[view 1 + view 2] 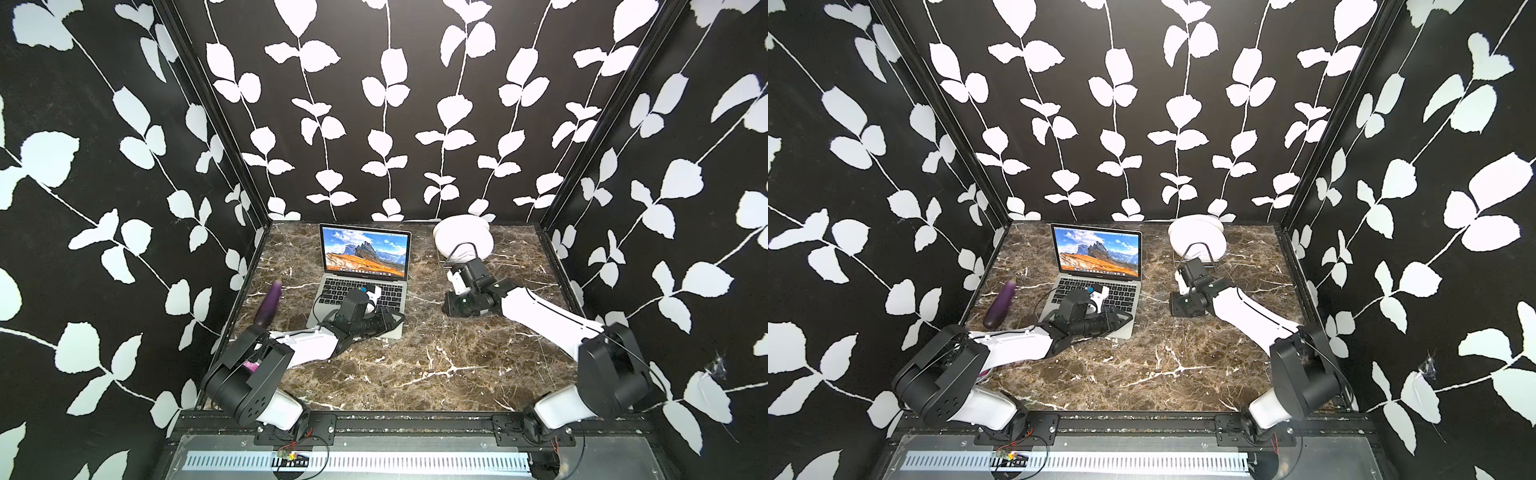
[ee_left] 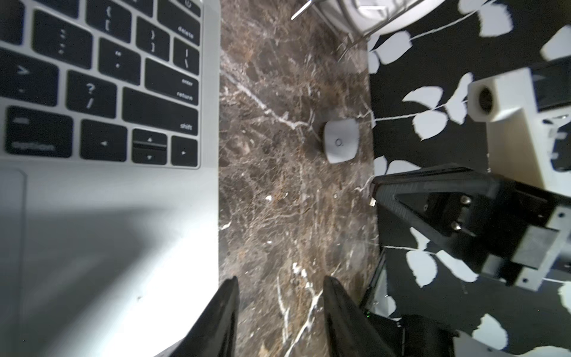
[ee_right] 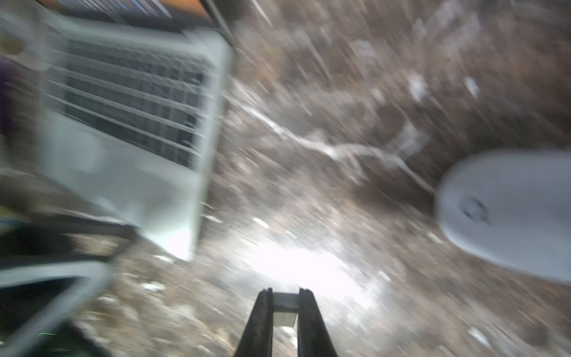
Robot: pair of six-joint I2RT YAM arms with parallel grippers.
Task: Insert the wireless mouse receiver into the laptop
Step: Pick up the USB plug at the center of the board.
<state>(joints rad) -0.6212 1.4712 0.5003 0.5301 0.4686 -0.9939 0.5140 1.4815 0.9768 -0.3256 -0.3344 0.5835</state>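
Observation:
The laptop (image 1: pixel 361 282) (image 1: pixel 1096 286) stands open at the back left, its screen lit. My right gripper (image 3: pixel 285 290) is shut on the small metal receiver (image 3: pixel 285 301). It hangs low over the marble, right of the laptop (image 3: pixel 133 185), in both top views (image 1: pixel 449 306) (image 1: pixel 1175 306). In the left wrist view the receiver (image 2: pixel 373 202) sticks out of the right gripper's tip (image 2: pixel 374 188), pointing toward the bottom of the picture. The white mouse (image 2: pixel 341 142) (image 3: pixel 506 213) lies on the table beyond it. My left gripper (image 2: pixel 281 279) is open at the laptop's front right corner (image 1: pixel 395 322), holding nothing.
White plates (image 1: pixel 463 239) (image 1: pixel 1198 237) stand in a wire rack at the back right. A purple eggplant (image 1: pixel 270 303) (image 1: pixel 1003 305) lies left of the laptop. Patterned walls close the table on three sides. The right wrist view is motion-blurred.

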